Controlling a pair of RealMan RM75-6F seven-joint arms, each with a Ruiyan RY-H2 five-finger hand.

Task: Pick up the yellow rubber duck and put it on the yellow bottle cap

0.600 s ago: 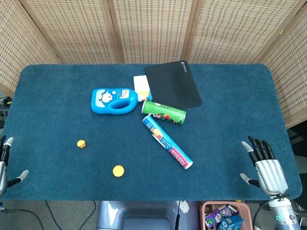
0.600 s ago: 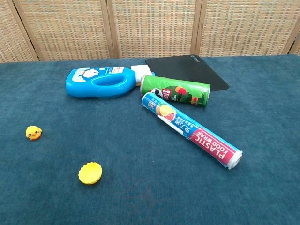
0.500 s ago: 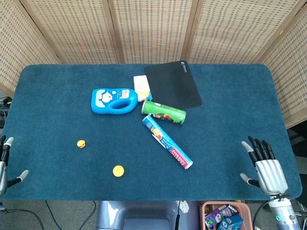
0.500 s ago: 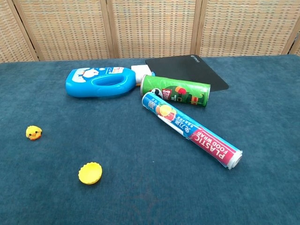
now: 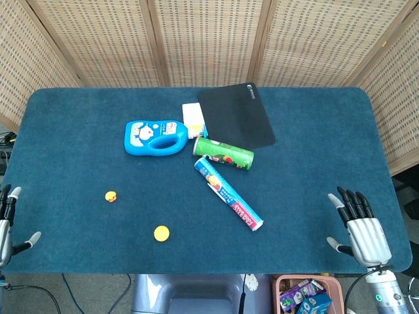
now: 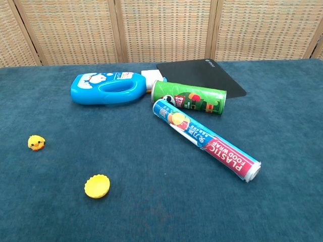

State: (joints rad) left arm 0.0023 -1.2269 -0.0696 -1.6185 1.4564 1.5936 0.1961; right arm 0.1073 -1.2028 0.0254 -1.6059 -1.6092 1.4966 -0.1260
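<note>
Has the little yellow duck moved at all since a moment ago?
No. The yellow rubber duck sits in the same spot, left of and farther back than the yellow bottle cap, apart from it.

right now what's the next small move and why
Probably reach the left hand toward the rubber duck. It waits open at the table's left edge, on the duck's side, while the right hand is far across. The duck sits apart from the yellow bottle cap.

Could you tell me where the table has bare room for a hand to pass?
Bare cloth lies between the duck, the cap and the left hand, and between the wrap roll and the right hand. The middle is crowded around the blue bottle, can and mat.
</note>
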